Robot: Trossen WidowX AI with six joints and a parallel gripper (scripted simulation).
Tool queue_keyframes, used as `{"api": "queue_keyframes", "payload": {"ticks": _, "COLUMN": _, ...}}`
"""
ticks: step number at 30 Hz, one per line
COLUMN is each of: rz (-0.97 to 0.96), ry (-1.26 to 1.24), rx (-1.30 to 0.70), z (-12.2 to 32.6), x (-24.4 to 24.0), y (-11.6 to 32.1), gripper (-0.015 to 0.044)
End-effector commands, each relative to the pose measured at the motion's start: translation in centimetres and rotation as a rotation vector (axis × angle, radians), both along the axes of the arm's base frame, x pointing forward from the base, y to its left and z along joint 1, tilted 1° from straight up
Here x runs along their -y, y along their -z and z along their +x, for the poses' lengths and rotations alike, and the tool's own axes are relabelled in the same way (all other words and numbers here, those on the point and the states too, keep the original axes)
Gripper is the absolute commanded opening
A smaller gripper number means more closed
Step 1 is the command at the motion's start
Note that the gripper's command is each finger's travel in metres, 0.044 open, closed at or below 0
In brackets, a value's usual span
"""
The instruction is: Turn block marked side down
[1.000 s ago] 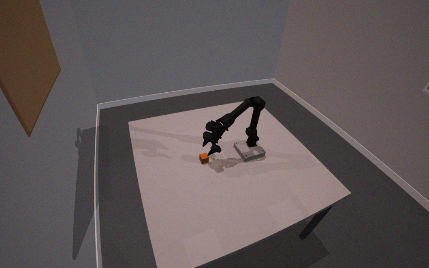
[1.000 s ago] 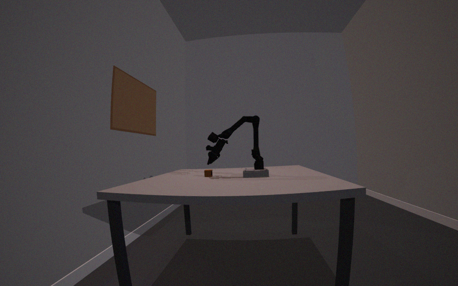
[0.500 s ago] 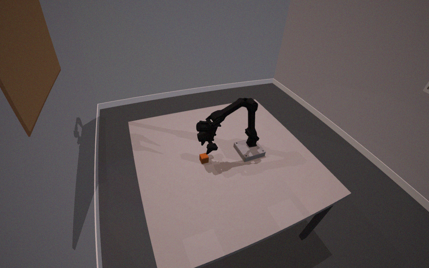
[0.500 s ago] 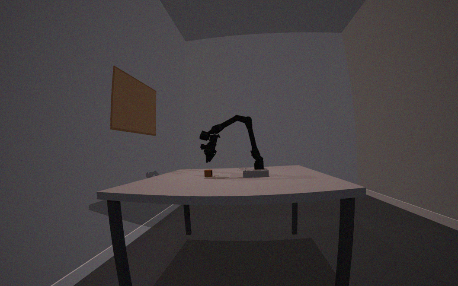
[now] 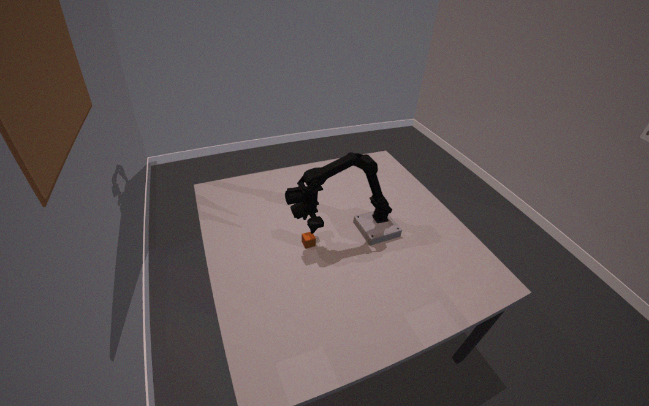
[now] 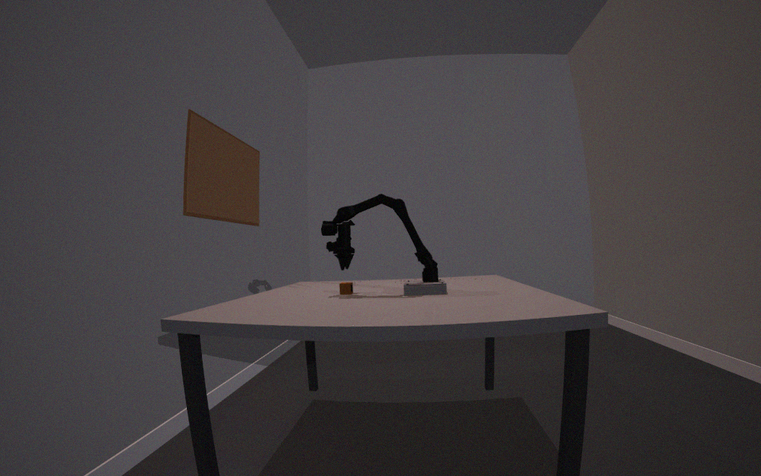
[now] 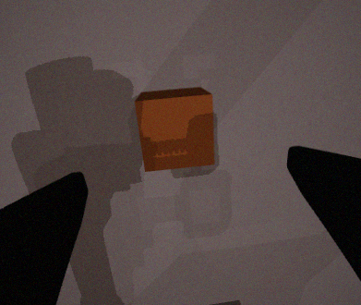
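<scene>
The orange block (image 5: 308, 241) (image 6: 345, 288) (image 7: 175, 125) rests flat on the table (image 5: 251, 302) (image 6: 383, 313). Its upper face is plain orange, partly covered by shadow. A dark patch shows on its narrow right side in the exterior view, the side toward the arm's base. My gripper (image 5: 308, 225) (image 6: 345, 269) (image 7: 187, 169) is open and empty, pointing down above the block with a gap between. In the wrist view the block lies between the two finger lines, a little above the fingertips in the picture and nearer the left finger. Its underside is hidden.
The arm's pale base plate (image 5: 367, 229) (image 6: 425, 289) stands on the table to the right of the block. The black arm arches over from it. An orange-brown board (image 5: 24, 91) (image 6: 220, 171) hangs on the left wall, away from the table.
</scene>
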State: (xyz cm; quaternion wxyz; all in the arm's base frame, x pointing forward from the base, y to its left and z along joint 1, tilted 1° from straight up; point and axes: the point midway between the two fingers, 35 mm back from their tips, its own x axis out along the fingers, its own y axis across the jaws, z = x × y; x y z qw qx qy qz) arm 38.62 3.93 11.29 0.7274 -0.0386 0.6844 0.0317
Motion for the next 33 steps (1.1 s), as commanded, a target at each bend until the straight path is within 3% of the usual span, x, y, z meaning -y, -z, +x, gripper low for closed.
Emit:
{"api": "queue_keyframes", "payload": {"ticks": 1, "rz": 0.001, "ry": 0.005, "rx": -0.023, "z": -0.1, "x": 0.0, "y": 2.7, "gripper": 0.0440}}
{"api": "queue_keyframes", "payload": {"ticks": 33, "rz": 0.001, "ry": 0.005, "rx": -0.023, "z": 0.0, "x": 0.0, "y": 7.7, "gripper": 0.0440}}
